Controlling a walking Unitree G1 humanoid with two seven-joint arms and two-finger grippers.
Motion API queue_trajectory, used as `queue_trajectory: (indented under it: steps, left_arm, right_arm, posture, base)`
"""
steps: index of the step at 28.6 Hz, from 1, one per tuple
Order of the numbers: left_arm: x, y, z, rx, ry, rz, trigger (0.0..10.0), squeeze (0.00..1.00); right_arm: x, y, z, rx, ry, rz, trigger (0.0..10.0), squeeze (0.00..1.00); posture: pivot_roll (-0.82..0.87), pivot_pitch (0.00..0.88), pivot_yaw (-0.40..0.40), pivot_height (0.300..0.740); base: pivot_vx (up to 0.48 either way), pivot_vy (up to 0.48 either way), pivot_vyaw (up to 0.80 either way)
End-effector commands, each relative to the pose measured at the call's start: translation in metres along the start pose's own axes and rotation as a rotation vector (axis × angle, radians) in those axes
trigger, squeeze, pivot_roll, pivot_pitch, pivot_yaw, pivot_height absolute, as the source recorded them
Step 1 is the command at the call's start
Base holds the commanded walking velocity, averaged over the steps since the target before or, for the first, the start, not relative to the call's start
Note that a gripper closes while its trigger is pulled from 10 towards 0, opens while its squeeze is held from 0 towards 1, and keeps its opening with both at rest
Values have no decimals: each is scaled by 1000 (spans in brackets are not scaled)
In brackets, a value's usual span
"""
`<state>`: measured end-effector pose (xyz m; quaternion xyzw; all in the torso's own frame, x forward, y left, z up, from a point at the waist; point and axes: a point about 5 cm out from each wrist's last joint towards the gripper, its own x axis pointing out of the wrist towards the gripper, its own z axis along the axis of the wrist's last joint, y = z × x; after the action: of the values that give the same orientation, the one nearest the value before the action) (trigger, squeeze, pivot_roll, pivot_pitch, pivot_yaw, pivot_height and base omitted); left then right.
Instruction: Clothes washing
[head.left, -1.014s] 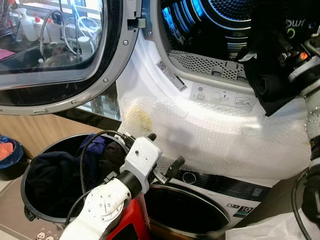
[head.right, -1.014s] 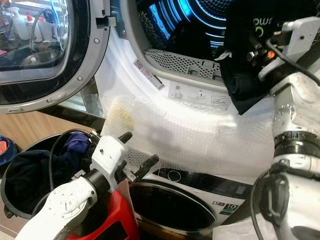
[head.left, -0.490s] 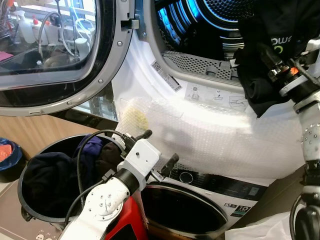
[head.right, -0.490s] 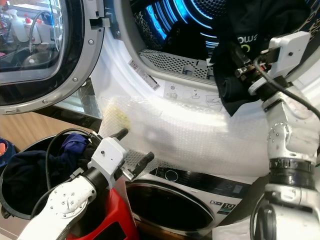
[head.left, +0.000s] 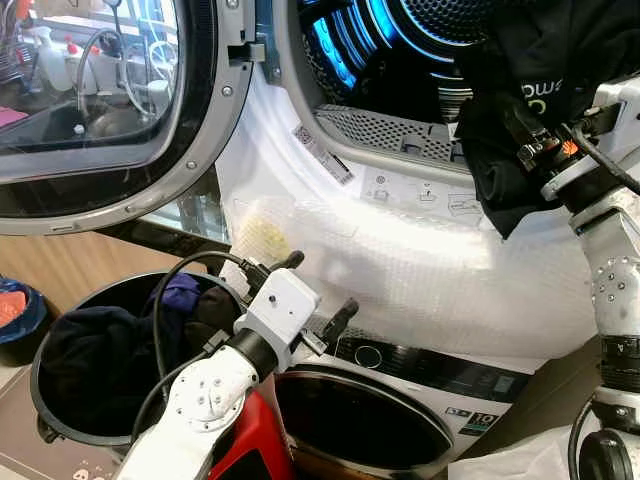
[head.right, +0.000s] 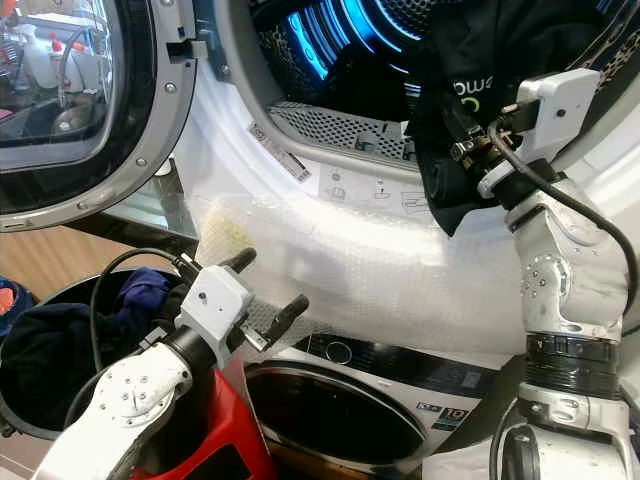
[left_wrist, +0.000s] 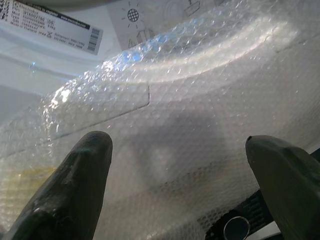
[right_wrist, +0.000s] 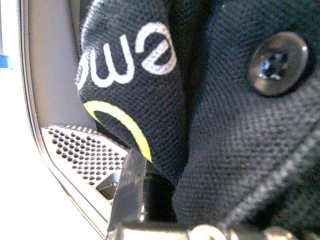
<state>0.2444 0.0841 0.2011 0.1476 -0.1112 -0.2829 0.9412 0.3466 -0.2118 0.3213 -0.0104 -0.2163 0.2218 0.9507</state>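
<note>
Right end effector (head.right: 470, 150) clenched on black knit garment (head.left: 520, 110) at upper right, against the drum mouth; right wrist view shows upside-down white lettering, unreadable. Left end effector (head.left: 318, 290) released, lower centre, facing bubble wrap (left_wrist: 200, 115).

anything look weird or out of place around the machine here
Yes: a sheet of bubble wrap is draped over the front of the upper machine, below its open drum, covering the panel. It looks like leftover packaging. Otherwise the right hand holds a dark garment at the drum mouth, and the left hand is open.
</note>
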Motion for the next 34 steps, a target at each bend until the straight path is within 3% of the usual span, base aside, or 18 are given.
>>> queue_trajectory:
  steps: [1,11,18,21,23,24,26,28,32,34]
  left_arm:
    - [0,0,0,-8,-6,-4,10000,0]
    - [-1,-1,-1,-23,2,-14,10000,0]
    - [-2,-7,7,-72,-35,-81,10000,0]
    - [-6,-10,11,-61,-55,-121,10000,0]
    - [-9,-13,11,-60,-52,-144,10000,0]
    - [-9,-13,11,-60,-52,-144,10000,0]
    - [-10,-14,12,-73,-50,-147,10000,0]
    - [-10,-15,13,-81,-48,-147,10000,0]
    - [-16,-20,13,-101,-30,-149,10000,0]
    - [-18,-24,14,-110,-23,-152,10000,0]
  right_arm:
    - [1,1,11,-17,-23,6,10000,0]
    - [0,0,11,9,2,0,10000,0]
    - [12,6,22,11,-9,74,10000,0]
    - [24,9,28,5,-6,109,10000,0]
    - [40,12,35,-38,6,143,10000,0]
    - [40,12,35,-38,6,143,10000,0]
    - [59,8,45,-75,4,128,10000,0]
    - [64,8,48,-82,4,125,10000,0]
    - [89,13,54,-107,28,117,10000,0]
    - [92,12,56,-112,35,109,10000,0]
  posture:
    - [57,0,-66,740]
    - [50,0,-64,740]
    - [57,0,-76,740]
    - [61,0,-78,740]
    - [64,2,-83,740]
    - [64,2,-83,740]
    - [75,13,-89,740]
    - [82,20,-96,740]
    - [98,54,-117,740]
    - [105,75,-130,740]
  base:
    - [0,0,0]
    - [0,0,0]
    - [0,0,0]
    - [0,0,0]
    - [0,0,0]
    - [0,0,0]
    - [0,0,0]
    - [0,0,0]
    - [0,0,0]
    - [0,0,0]
